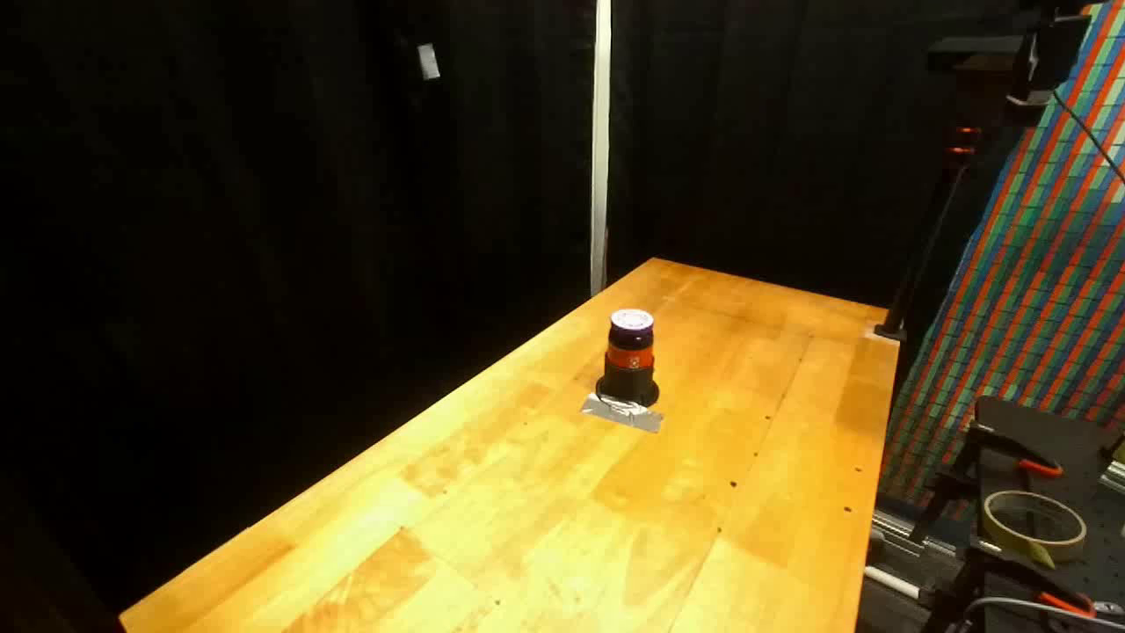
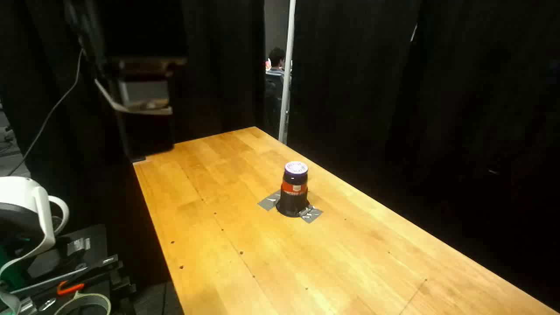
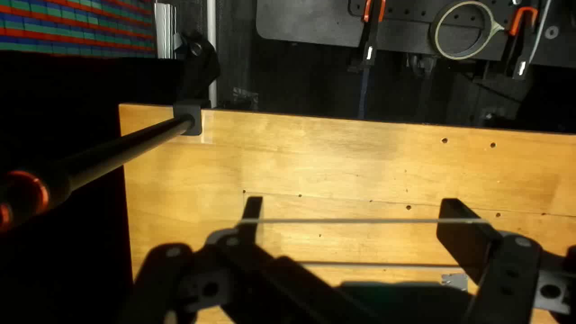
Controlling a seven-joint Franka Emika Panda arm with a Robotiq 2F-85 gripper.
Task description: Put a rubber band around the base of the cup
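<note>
The cup (image 1: 631,359) stands upright on the wooden table, dark with a red-orange middle and a pale, printed top; it also shows in an exterior view (image 2: 294,189). Grey tape patches lie at its base, and a thin dark curve shows there that I cannot identify. My gripper (image 3: 353,200) is open wide, with a pale rubber band (image 3: 351,221) stretched across its two fingers. The gripper (image 2: 148,135) hangs high over the table's far corner side, well apart from the cup, with the band (image 2: 114,104) around it. In the wrist view the cup is hidden; one tape patch (image 3: 455,281) shows.
The wooden table (image 1: 703,545) has small holes. A black pole (image 3: 135,148) is clamped at a table corner. A side bench (image 3: 306,22) holds a tape roll (image 3: 436,33) and orange-handled clamps. Black curtains and a pale pole (image 1: 601,149) stand behind.
</note>
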